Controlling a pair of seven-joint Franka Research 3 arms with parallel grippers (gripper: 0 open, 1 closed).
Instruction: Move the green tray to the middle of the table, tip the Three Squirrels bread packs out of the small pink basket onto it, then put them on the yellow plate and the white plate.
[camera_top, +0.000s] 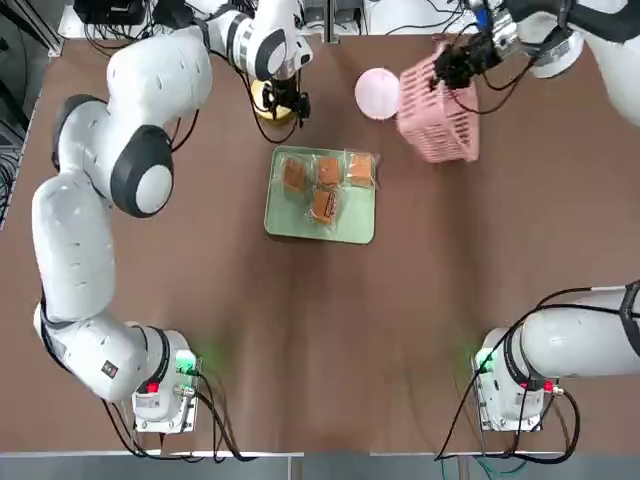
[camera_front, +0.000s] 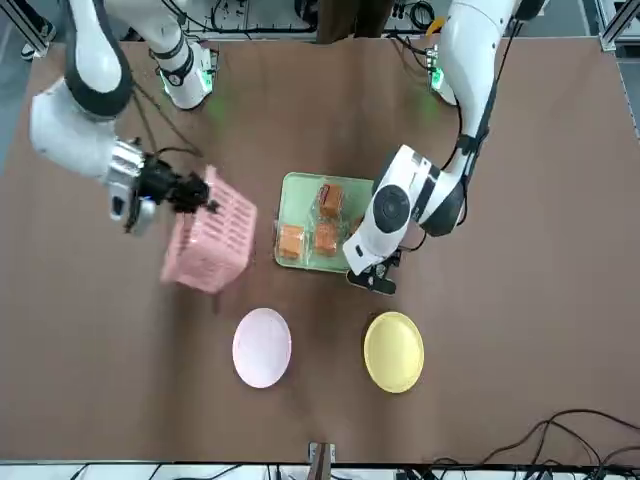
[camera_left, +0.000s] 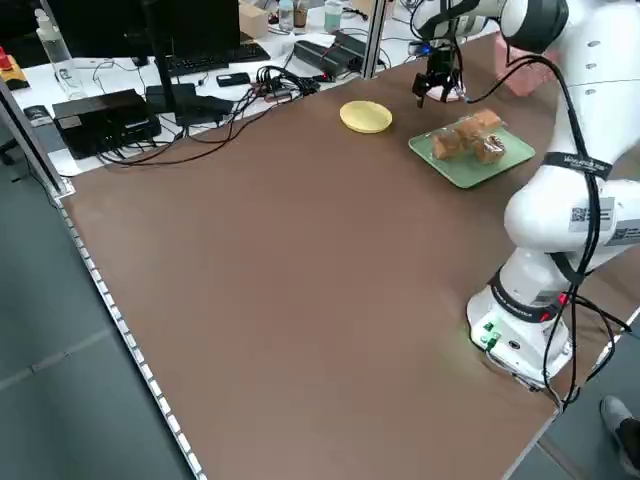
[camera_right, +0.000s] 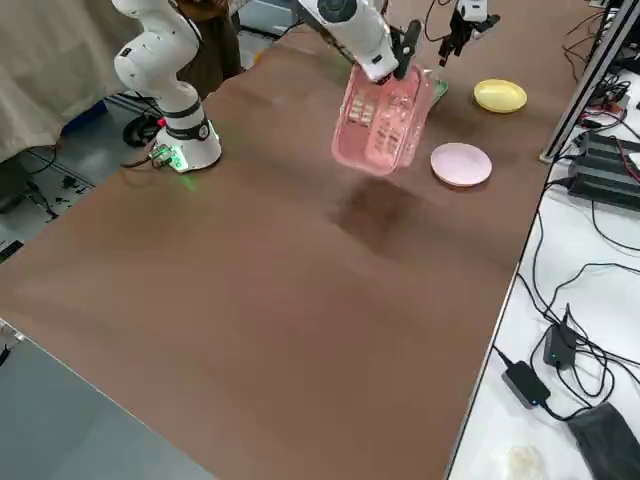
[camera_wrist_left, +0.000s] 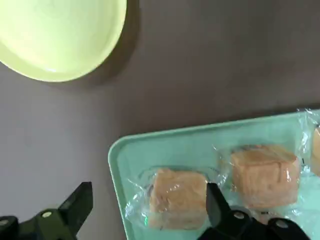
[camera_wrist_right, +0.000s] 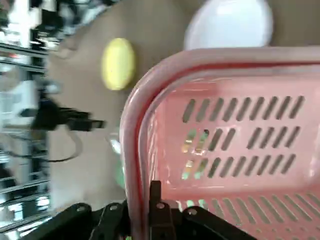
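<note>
The green tray (camera_top: 349, 226) lies mid-table with several Three Squirrels bread packs (camera_top: 324, 205) on it. My right gripper (camera_top: 455, 65) is shut on the rim of the small pink basket (camera_top: 438, 118). It holds the basket tilted above the table, to the right of the tray, and no packs show inside (camera_wrist_right: 235, 130). My left gripper (camera_top: 285, 100) hangs open over the tray's far left corner, partly covering the yellow plate (camera_top: 268, 108). In the left wrist view its fingers (camera_wrist_left: 77, 205) straddle one pack (camera_wrist_left: 177, 197). The white plate (camera_top: 377, 93) sits beside the basket.
In the front view the yellow plate (camera_front: 393, 351) and white plate (camera_front: 262, 346) sit side by side beyond the tray (camera_front: 296, 190). Cables and equipment line the table's far edge (camera_left: 200, 95). Both arm bases stand at the near corners.
</note>
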